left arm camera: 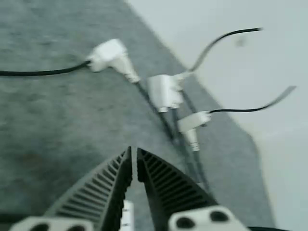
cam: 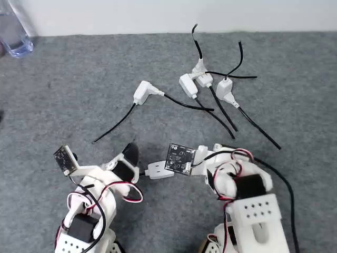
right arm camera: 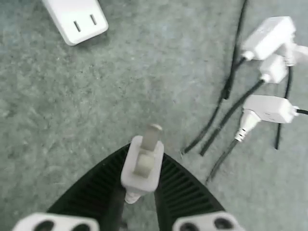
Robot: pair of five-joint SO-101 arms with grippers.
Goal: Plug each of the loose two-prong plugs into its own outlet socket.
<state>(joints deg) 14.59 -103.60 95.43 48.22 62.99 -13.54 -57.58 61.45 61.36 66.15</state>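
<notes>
My right gripper (right arm camera: 144, 155) is shut on a white two-prong plug (right arm camera: 142, 168), prongs pointing forward over the grey carpet. Just ahead lies a white outlet socket (right arm camera: 77, 19) with its two slots facing the plug. From above, that socket (cam: 158, 169) lies between the two arms, beside the right wrist's camera board (cam: 179, 158). My left gripper (left arm camera: 134, 159) is shut with nothing seen in it, and from above it (cam: 130, 152) points toward the far plugs. White plugs already joined to sockets, on black cords, lie farther out: one alone (cam: 142, 92) and a cluster (cam: 202, 79).
In the left wrist view, the joined plugs (left arm camera: 163, 91) and sockets lie ahead near the carpet's far edge. Black cords (cam: 221, 113) trail toward the arms from the cluster. A clear plastic bottle (cam: 13, 37) stands at the far left corner.
</notes>
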